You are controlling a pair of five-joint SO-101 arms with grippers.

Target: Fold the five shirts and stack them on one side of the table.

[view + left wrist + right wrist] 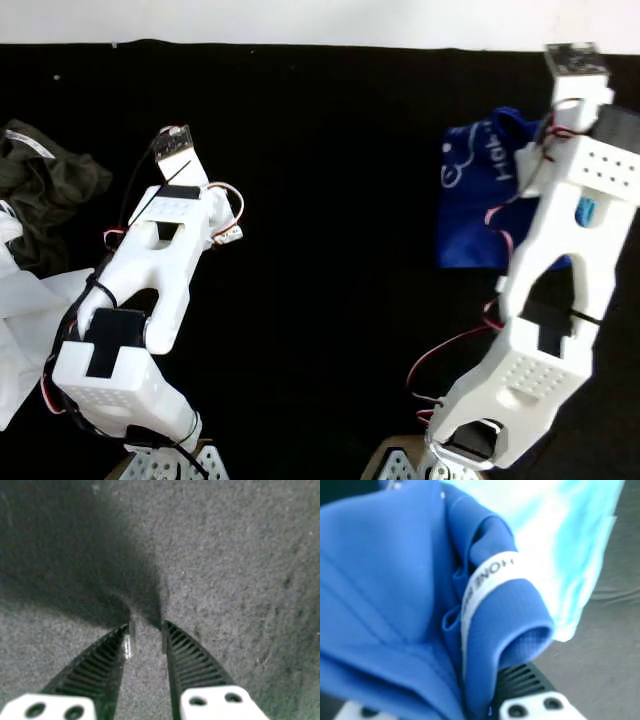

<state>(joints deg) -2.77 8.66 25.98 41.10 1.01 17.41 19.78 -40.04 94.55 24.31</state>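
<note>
left fingers [187, 655] slightly parted, holding nothing, over bare dark surface [320, 150] | right fingers [520, 682] clamped on blue shirt [478, 215], far right | green shirt [45, 180], white shirt [25, 310] heaped at left edge

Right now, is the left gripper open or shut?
Open. The left gripper has its fingers apart, with the table showing between them.
</note>
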